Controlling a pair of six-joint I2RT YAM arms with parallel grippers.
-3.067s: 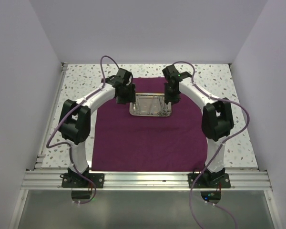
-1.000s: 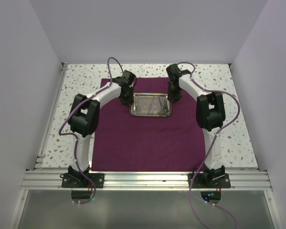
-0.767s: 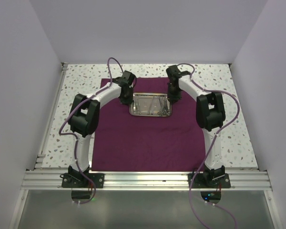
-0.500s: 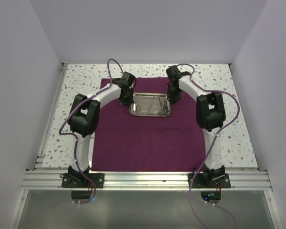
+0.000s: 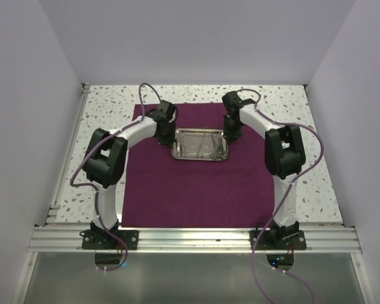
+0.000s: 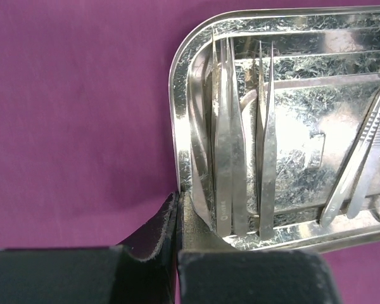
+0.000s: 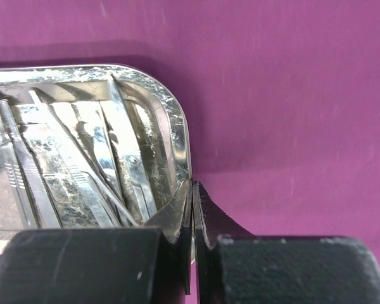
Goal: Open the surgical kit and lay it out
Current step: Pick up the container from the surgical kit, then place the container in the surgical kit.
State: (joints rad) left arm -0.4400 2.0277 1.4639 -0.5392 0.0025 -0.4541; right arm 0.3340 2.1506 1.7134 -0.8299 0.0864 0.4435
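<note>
Being moved over the spread cloth wrap (image 5: 196, 190), the steel tray (image 5: 201, 158) sat directly between the two grippers, each short end meeting one set of fingertips. The left gripper (image 6: 178, 206) was closed on the tray's rolled rim at the corner nearest it, one finger outside over the cloth and the other inside the lip. The right gripper (image 7: 192, 193) was pinched the same way on the opposite end's rim. Just ahead of the left fingertips, inside the tray, two pairs of tweezers (image 6: 225, 158) lay side by side, pointing away from the gripper. Further to its right lay slimmer instruments (image 6: 367, 152) with ribbed handles. Ahead and to the left of the right fingertips, more thin tools (image 7: 82, 164) crossed one another loosely. The tray looked stiff and light but polished, so a thin rim pinch could probably slip or let it pivot. Keeping both ends level seemed safer, since the loose instruments would likely slide toward any low side. The tweezers looked thin, springy and slick, best taken across the flat mid-body. The cloth beneath both grippers was soft and would likely bunch if dragged. Outward of each arm lay the speckled table (image 5: 107, 107).
</note>
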